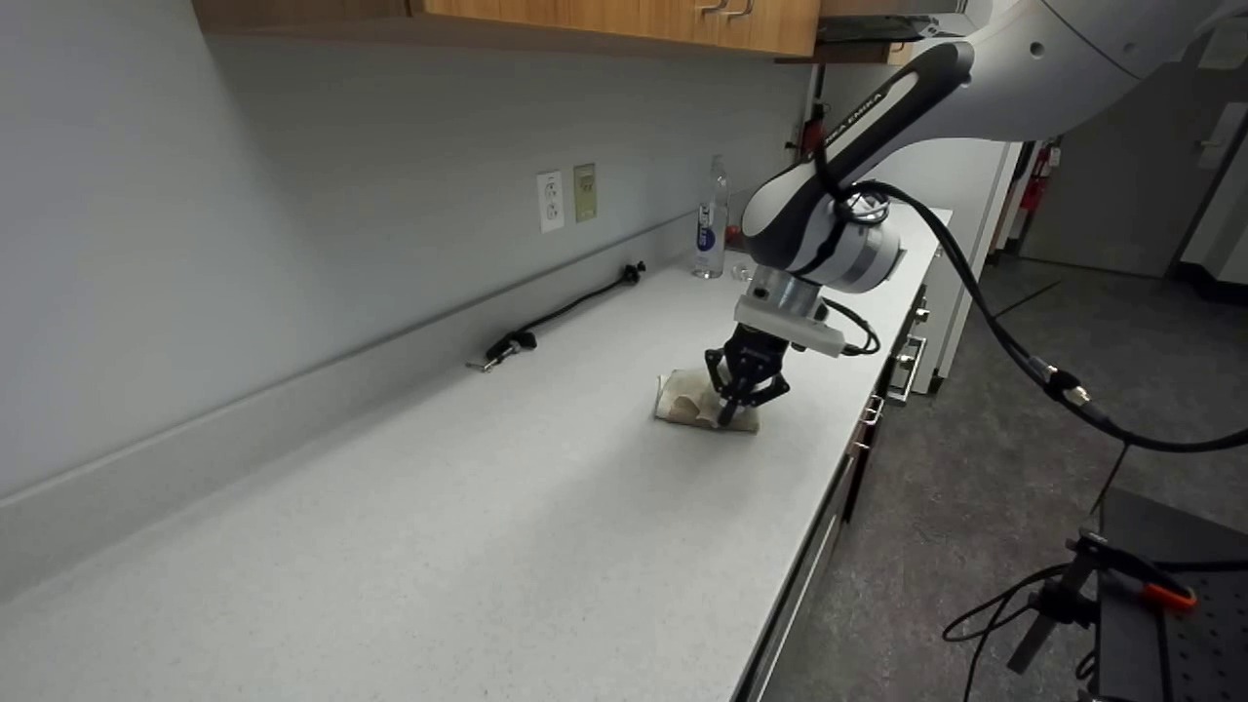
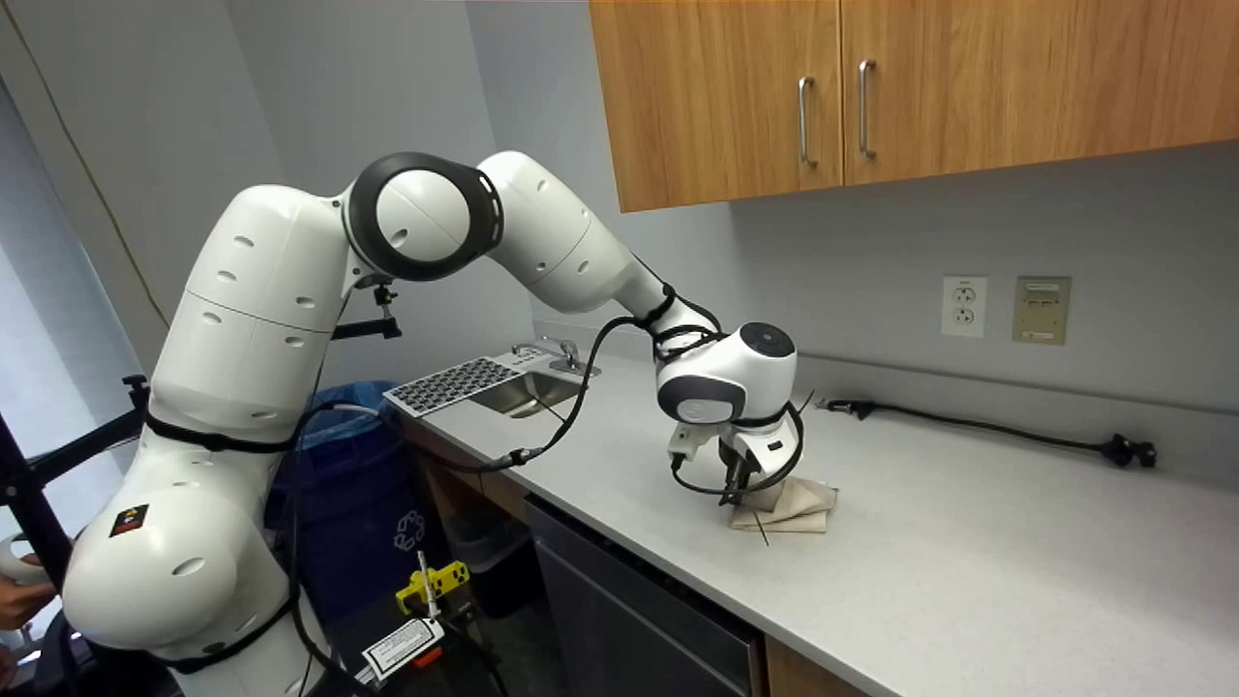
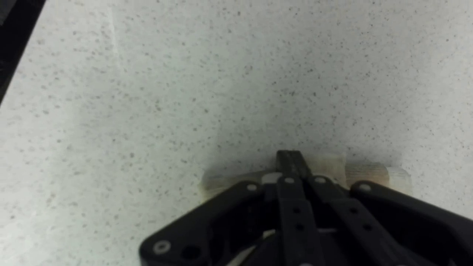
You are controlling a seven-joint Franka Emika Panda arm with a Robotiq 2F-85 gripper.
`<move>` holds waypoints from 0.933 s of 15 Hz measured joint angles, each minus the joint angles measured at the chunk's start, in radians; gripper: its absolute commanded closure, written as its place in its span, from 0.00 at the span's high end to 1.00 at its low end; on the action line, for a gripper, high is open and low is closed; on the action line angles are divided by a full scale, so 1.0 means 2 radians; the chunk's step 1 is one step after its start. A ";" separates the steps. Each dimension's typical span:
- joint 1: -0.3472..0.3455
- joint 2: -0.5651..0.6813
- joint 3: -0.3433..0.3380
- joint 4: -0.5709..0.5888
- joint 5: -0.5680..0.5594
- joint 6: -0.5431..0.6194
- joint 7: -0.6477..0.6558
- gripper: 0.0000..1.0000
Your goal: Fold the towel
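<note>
The tool (image 3: pixel 292 161) points down at the lower middle of the wrist view, its two fingertips (image 3: pixel 283 161) drawn together; whether a thin bit of cloth is pinched between them I can't tell. They come down at the towel (image 1: pixel 685 400), which lies on the desk (image 1: pixel 487 531) a little right of centre in an exterior view. It makes a small layered bundle, with a rumpled flap (image 2: pixel 801 498) on top. Toward the top of the frame that shows the bare desk, well apart from the cloth, stands a bottle (image 1: pixel 712 234), and farther left lies a black cable (image 1: pixel 575 307).

To my eye the folding is well along: the layers sit over one another, and this looks like pressing or tucking down a last flap. Next, I'd say, the tool wants to settle that flap flat, let go of any cloth it may have caught, then rise straight up so nothing drags open.
</note>
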 measured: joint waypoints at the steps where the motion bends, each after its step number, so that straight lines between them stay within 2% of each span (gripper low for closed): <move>1: 0.000 0.001 0.000 -0.001 0.000 -0.001 0.000 0.00; 14: 0.004 0.001 -0.005 -0.001 0.000 0.003 0.000 0.00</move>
